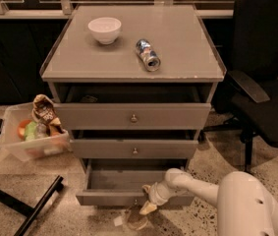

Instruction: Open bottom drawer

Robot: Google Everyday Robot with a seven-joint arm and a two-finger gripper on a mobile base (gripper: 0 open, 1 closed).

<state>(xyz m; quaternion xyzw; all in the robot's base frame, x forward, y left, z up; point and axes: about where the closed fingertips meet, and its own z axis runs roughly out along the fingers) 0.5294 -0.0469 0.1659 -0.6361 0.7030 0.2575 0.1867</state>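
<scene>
My claw point(147, 209) hangs low at the front of the cabinet, just off the floor and right up against the face of the bottom drawer point(104, 198), near the middle of that face where its knob sits. The claw stands about half open; I cannot tell whether it has hold of anything. My arm point(197, 191) reaches in to it from the right, pale and rounded.

The bottom drawer stands pulled out toward me: behind and above the claw its plain grey inside shows, open to view. Directly above the claw comes the middle drawer point(168, 149), and above that the top drawer point(94, 116) – each with a small round knob at its centre and a dark gap over its front.

Higher up, the grey counter point(187, 48) carries a white bowl point(104, 29) up and to the left of the claw, and a drinks can point(148, 54) lying on its side almost straight above it. The two are apart.

Left of the claw and a little higher, a clear plastic bin point(30, 146) of mixed items sits on the floor beside the cabinet. Off to the right stands a black office chair point(266, 82).
</scene>
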